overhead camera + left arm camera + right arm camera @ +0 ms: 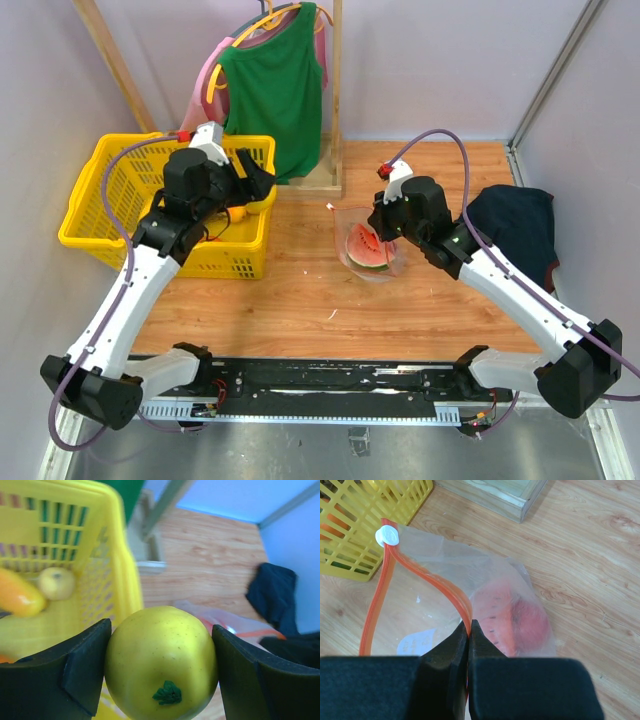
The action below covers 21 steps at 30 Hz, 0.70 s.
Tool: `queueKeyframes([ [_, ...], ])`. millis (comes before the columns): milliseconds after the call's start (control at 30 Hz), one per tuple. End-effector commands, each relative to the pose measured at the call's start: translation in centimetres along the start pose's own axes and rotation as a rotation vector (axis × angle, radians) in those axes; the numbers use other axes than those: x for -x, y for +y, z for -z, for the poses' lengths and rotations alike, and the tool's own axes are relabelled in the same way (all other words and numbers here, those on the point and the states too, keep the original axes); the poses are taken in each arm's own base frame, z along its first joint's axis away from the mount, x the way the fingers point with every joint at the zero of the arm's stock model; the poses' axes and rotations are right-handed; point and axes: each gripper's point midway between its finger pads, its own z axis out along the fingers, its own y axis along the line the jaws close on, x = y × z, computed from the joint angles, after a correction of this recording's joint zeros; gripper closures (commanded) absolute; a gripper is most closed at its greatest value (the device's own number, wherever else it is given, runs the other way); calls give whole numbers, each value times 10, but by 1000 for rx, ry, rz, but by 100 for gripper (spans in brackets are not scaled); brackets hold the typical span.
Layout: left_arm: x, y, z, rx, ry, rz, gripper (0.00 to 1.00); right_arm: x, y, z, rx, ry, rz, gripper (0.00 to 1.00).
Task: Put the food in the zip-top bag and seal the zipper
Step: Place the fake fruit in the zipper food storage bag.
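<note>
My left gripper (161, 665) is shut on a glossy yellow-green toy fruit (161, 662) with a green stem mark, held above the near right rim of the yellow basket (110, 190); the gripper also shows in the top view (262, 185). My right gripper (469, 626) is shut on the red-orange zipper (427, 577) of the clear zip-top bag (470, 570), holding its mouth up. A red watermelon slice (366, 247) lies inside the bag; it shows through the plastic in the right wrist view (520, 622). A white slider (387, 535) sits at the zipper's end.
The basket holds an orange piece (17, 596) and a pale yellow fruit (56, 583). A wooden rack base (315, 180) with a green shirt (272, 90) on a hanger stands at the back. A dark navy cloth heap (515, 225) lies at the right.
</note>
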Motion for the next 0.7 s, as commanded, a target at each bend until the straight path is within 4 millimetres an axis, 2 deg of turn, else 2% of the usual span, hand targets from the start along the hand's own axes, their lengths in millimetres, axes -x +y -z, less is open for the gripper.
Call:
queueKeyframes([
  [0, 17, -63, 16, -201, -83, -7, 57, 11, 10, 1, 35, -34, -11, 99],
  [200, 1, -121, 23, -375, -100, -37, 58, 13, 12, 2, 46, -38, -12, 99],
  [333, -15, -152, 24, -465, -107, -58, 58, 13, 14, 3, 57, -38, -14, 99],
  [467, -34, -178, 24, -531, -112, -84, 58, 15, 16, 5, 63, -45, -13, 99],
  [667, -67, -201, 19, -596, -118, -119, 58, 17, 18, 8, 79, -53, -16, 99],
])
